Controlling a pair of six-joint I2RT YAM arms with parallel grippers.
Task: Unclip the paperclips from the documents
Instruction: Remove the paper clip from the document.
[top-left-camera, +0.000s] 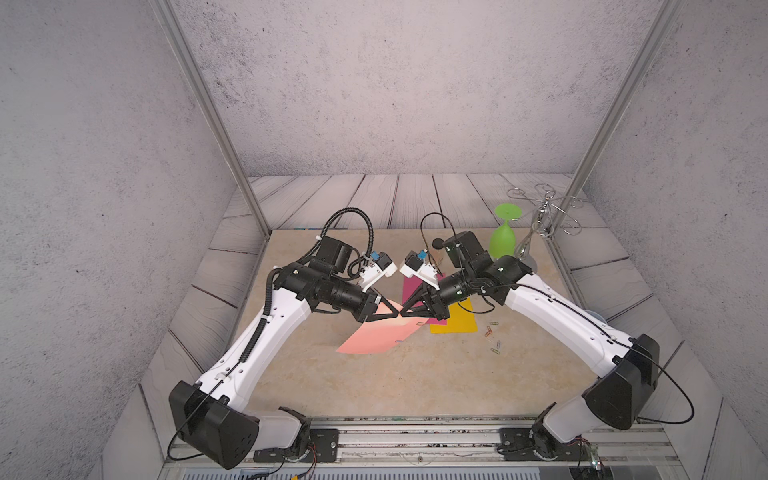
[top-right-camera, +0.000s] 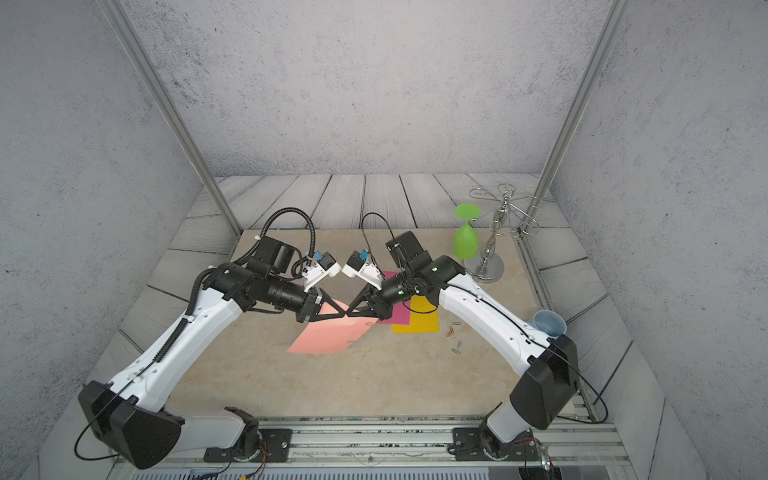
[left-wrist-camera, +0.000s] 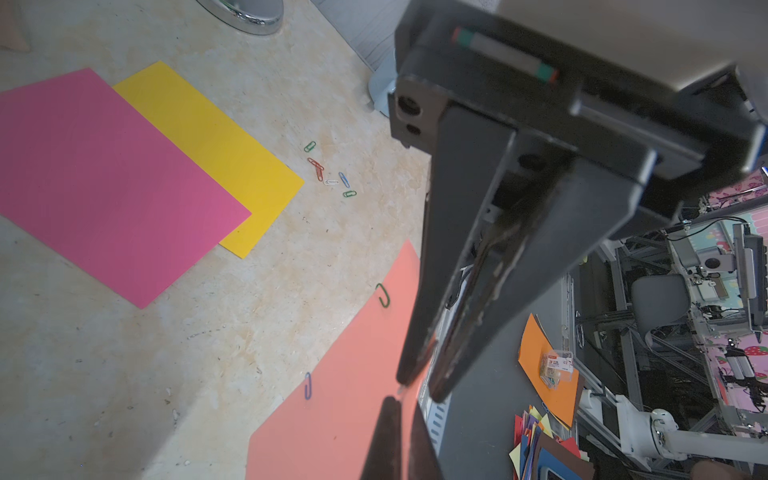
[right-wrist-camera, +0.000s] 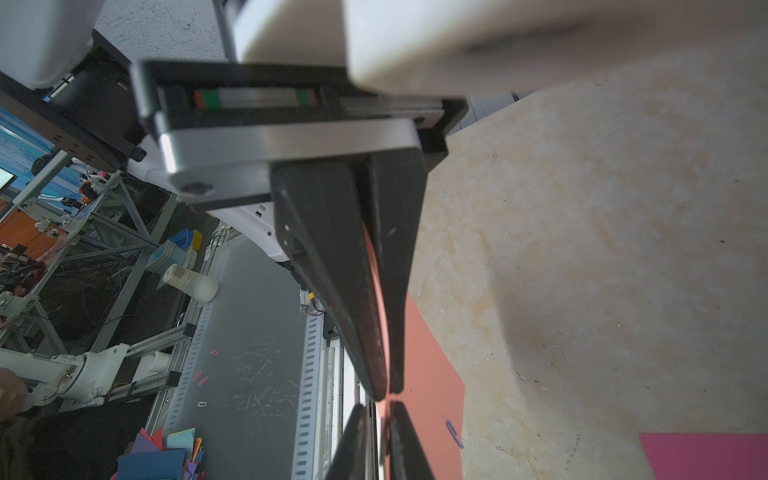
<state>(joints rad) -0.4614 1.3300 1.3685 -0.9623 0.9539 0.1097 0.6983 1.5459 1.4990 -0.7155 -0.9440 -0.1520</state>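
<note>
Left wrist view: left hand (left-wrist-camera: 424, 384) is clamping tight, right hand (right-wrist-camera: 386, 392) still part open, on the salmon sheet (left-wrist-camera: 345, 395) (green clip (left-wrist-camera: 383, 295), blue clip (left-wrist-camera: 307, 385) still attached); loose clips (left-wrist-camera: 330, 174) are lying freed.

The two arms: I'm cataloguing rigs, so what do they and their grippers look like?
The left arm and right arm are white with black joints. A ribbed black hose follows the left; a thin black cable the right. The left gripper and right gripper each have two tapering black fingers below a rail marked red and green.
</note>
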